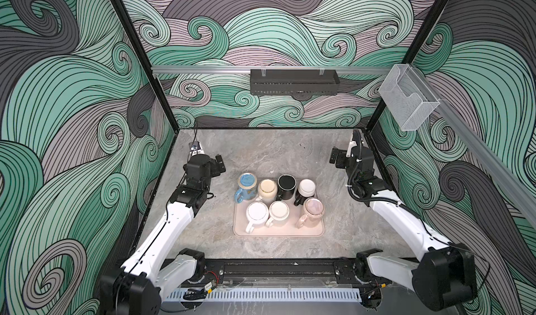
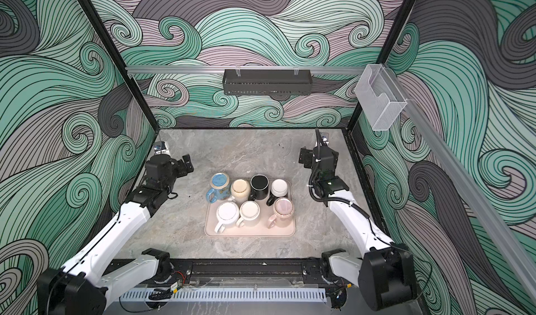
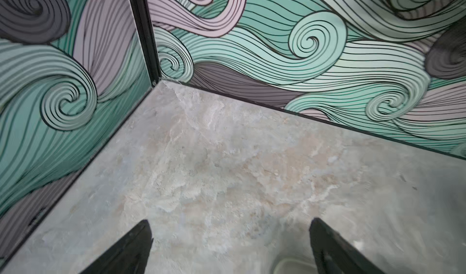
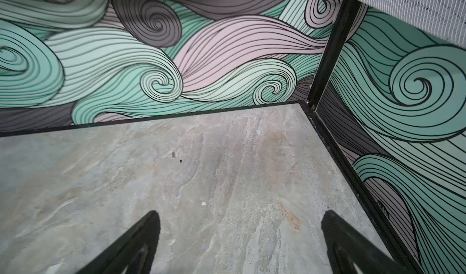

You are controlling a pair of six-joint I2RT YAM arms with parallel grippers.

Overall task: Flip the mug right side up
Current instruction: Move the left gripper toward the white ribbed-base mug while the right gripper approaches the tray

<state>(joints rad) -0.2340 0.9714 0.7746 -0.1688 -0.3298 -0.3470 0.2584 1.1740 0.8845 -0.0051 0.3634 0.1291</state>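
Several mugs stand close together on a pale pink tray [image 1: 278, 231] [image 2: 249, 231] in both top views, all apparently base up. Among them are a blue mug [image 1: 247, 187], a black mug [image 1: 286, 186], a white mug [image 1: 256, 213] and a pink mug [image 1: 312, 209]. My left gripper [image 1: 220, 164] [image 3: 230, 221] hovers open to the left of the tray and behind it, with only bare table between its fingers. My right gripper [image 1: 335, 157] [image 4: 242, 212] hangs open to the right of the tray and behind it, also holding nothing. Neither gripper touches a mug.
A black perforated basket [image 1: 294, 81] hangs on the back wall's rail. A white wire-mesh basket [image 1: 407, 96] is fixed to the right wall. Patterned walls close in the marble table [image 1: 261, 154] on three sides. A black rail [image 1: 278, 270] runs along the front.
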